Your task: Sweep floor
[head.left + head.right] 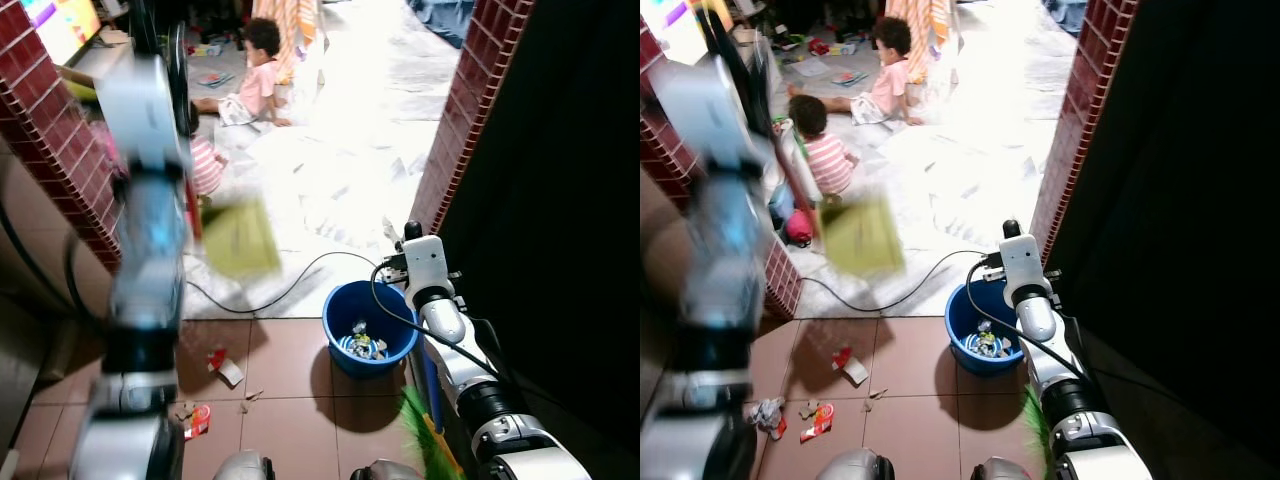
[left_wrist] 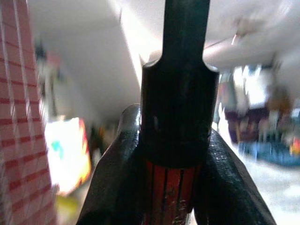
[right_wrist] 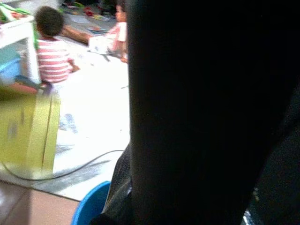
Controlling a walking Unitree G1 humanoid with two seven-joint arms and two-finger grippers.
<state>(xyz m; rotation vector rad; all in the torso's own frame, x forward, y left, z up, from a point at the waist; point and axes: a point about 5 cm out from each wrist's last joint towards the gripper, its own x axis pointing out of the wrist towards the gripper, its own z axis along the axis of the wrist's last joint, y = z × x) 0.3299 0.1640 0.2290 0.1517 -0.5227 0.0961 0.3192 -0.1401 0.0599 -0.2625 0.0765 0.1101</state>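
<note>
Brown floor tiles (image 1: 290, 400) fill the lower part of the head views, giving way higher up to a bright white mat (image 1: 340, 170) between red brick walls (image 1: 455, 130). Near the lower centre a blue bucket (image 1: 368, 328) stands on the tiles with scraps inside, a black cable (image 1: 280, 290) curving past it. Litter (image 1: 850, 365) lies at lower left: a red and white wrapper, with smaller bits (image 1: 818, 420) nearer the bottom edge. At upper left the raised left arm is blurred; its left gripper (image 2: 176, 187) is clamped around a black and red handle (image 2: 177, 93), and a yellow-green dustpan (image 1: 240, 238) shows blurred just right of that arm. Along the right side, the right arm reaches up beside the bucket; the right gripper (image 3: 197, 154) is closed around the broom's handle, its wrist view being mostly dark. Green broom bristles (image 1: 425, 430) show at lower right beside that arm. Two children (image 1: 820, 150) sit on the mat in the upper left.
</note>
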